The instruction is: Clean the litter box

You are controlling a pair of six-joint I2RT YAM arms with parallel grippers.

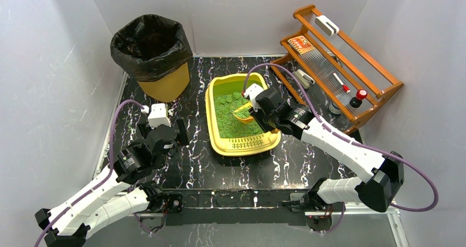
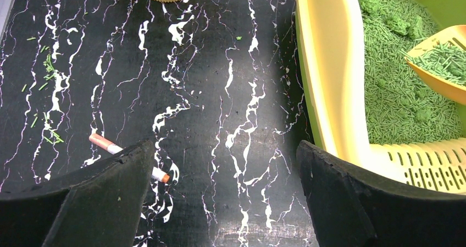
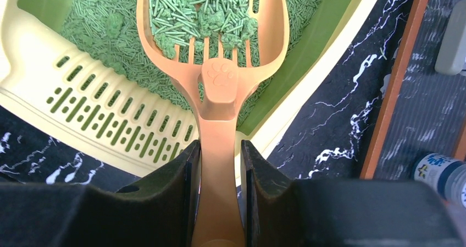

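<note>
The yellow litter box (image 1: pixel 242 146) sits mid-table, its slotted grate at the near end, green litter (image 1: pixel 228 115) inside. My right gripper (image 1: pixel 257 114) is shut on the handle of the orange slotted scoop (image 1: pixel 243 113). In the right wrist view the gripper (image 3: pixel 220 145) clamps the handle, and the scoop (image 3: pixel 220 82) is held over the box (image 3: pixel 110 115), loaded with green pellets and clumps (image 3: pixel 203 16). My left gripper (image 1: pixel 163 130) is open and empty over the table left of the box. In the left wrist view (image 2: pixel 224 148) the box rim (image 2: pixel 324 65) is to its right.
A yellow bin with a black bag (image 1: pixel 151 46) stands at the back left. A wooden rack (image 1: pixel 340 60) with small items stands at the back right. A cigarette-like stick (image 2: pixel 104 143) and loose green pellets (image 2: pixel 46 65) lie on the table by my left gripper.
</note>
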